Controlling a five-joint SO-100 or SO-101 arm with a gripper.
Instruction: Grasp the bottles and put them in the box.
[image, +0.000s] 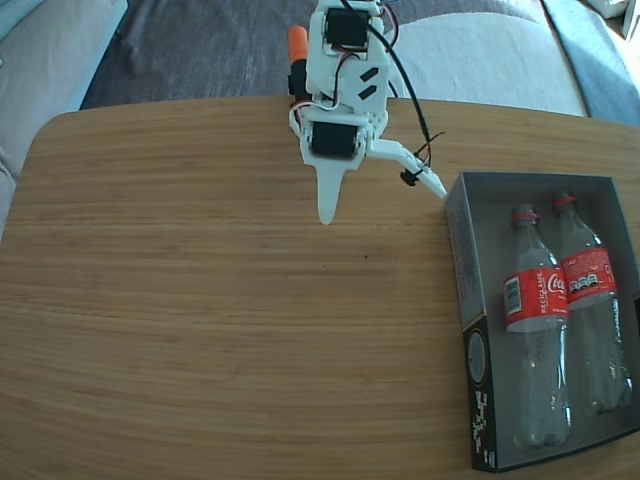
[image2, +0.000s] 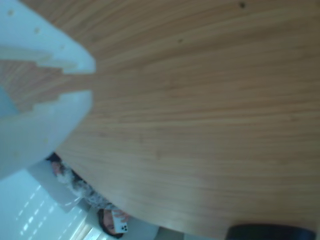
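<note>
Two clear bottles with red labels lie side by side in the box at the right of the table in the fixed view, necks pointing away: the left bottle and the right bottle. The box is dark grey inside with a black outer side bearing white marks. My gripper hangs near the table's far edge, left of the box and apart from it, pointing down at bare wood. In the wrist view its white fingers nearly meet, with only a thin slit between them and nothing held.
A white side bracket with black wires sticks out from the arm towards the box's far left corner. A grey sofa lies beyond the table's far edge. A dark shape shows at the bottom right of the wrist view.
</note>
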